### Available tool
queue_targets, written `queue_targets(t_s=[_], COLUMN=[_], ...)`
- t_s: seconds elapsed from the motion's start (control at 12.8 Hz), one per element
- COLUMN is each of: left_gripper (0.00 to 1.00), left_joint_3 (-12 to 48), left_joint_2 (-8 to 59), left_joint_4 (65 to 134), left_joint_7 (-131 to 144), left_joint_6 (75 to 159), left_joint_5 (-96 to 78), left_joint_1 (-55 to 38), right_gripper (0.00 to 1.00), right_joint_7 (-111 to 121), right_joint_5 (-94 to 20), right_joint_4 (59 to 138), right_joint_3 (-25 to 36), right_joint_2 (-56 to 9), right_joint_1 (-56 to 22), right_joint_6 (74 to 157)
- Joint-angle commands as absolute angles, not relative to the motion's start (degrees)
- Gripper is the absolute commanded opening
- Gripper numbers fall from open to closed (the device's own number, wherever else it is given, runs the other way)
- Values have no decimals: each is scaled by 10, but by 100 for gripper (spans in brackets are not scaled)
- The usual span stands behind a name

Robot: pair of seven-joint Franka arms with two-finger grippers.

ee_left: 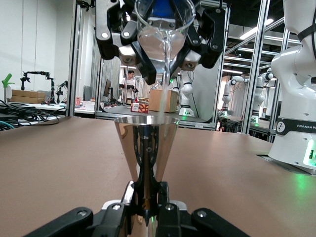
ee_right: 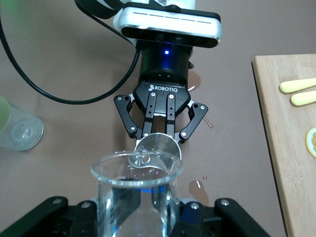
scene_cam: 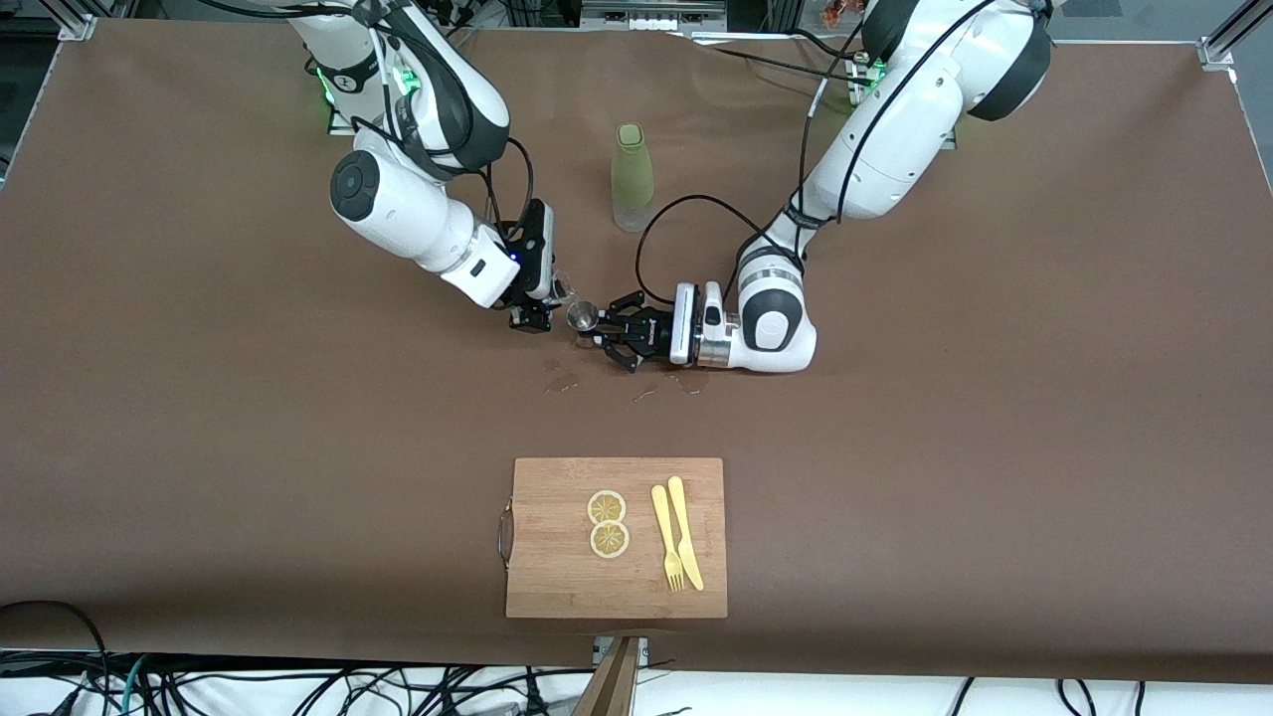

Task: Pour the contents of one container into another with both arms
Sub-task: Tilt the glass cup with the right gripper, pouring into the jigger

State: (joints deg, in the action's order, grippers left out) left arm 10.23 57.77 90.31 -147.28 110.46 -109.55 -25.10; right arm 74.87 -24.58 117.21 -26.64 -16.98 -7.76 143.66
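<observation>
Presently: right pincer (scene_cam: 537,316) pinching tilted tumbler (ee_right: 137,185) over jigger (scene_cam: 582,317); left pincer (scene_cam: 609,336) pinching jigger above worktop (scene_cam: 199,398).

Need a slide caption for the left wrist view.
Right gripper tips the tumbler, streaming water into the jigger held by the left gripper.

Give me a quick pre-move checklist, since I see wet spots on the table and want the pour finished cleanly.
1. Left gripper shut on the jigger, jigger upright: ok.
2. Right gripper shut on the glass tumbler, tilted over the jigger: ok.
3. Stream lands inside the jigger's rim: ok.
4. Table dry around the jigger: not ok, spilled drops.
5. Liquid level in the jigger: cannot tell.
6. Green bottle apart from both arms: ok.
</observation>
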Motion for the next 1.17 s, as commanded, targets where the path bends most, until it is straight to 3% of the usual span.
queue_targets(t_s=[0.0, 1.1], left_gripper=[0, 0], left_joint_3=[102, 101], left_joint_2=[589, 589], left_joint_4=[885, 885], left_joint_7=[-1496, -1497], left_joint_6=[1116, 1116], left_joint_5=[-1121, -1121], left_joint_1=[-258, -258], right_gripper=[9, 9], right_joint_7=[687, 581], right_joint_5=[-198, -99], right_joint_4=[1163, 1158], right_joint_3=[-270, -270], right_joint_2=[-173, -187], right_joint_1=[-81, -87], right_joint_6=[1444, 1444])
